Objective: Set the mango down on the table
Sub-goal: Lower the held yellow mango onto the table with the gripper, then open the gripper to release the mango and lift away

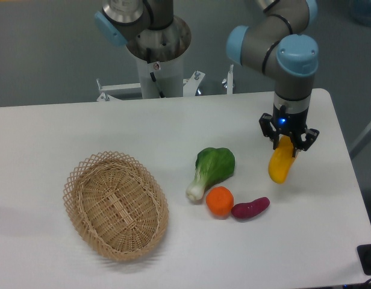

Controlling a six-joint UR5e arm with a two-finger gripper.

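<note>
The mango [279, 165] is a yellow-orange elongated fruit at the right side of the white table [83, 126]. It hangs tilted, its upper end between the fingers of my gripper [287, 144], which is shut on it from above. Its lower end is at or just above the tabletop; I cannot tell whether it touches.
A purple sweet potato [250, 208], a round orange fruit [220, 201] and a green bok choy [211, 169] lie left of the mango. An oval wicker basket [115, 205] sits at the left. The table's right edge is near the gripper.
</note>
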